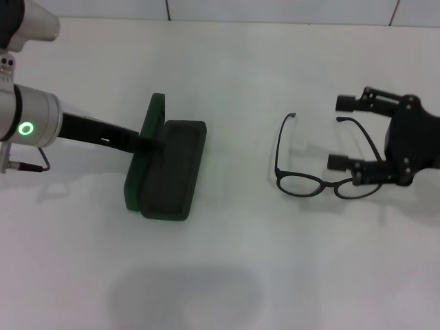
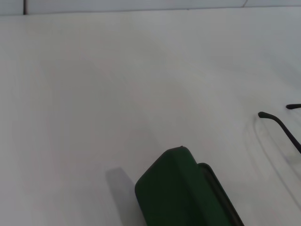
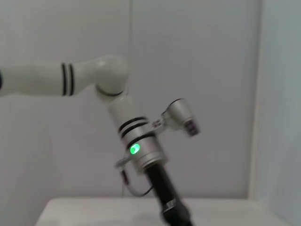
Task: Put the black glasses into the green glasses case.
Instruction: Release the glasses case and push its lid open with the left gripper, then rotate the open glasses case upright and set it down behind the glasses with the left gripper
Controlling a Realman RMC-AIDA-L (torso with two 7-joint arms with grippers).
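The green glasses case (image 1: 167, 169) lay open on the left, lid upright. The black glasses (image 1: 323, 172) lay well apart on the right, temple arms unfolded, pointing away.

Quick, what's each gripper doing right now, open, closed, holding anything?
Left gripper: at the lid of the open green glasses case; open or closed cannot be told.
Right gripper: open, above the black glasses, not clamped.
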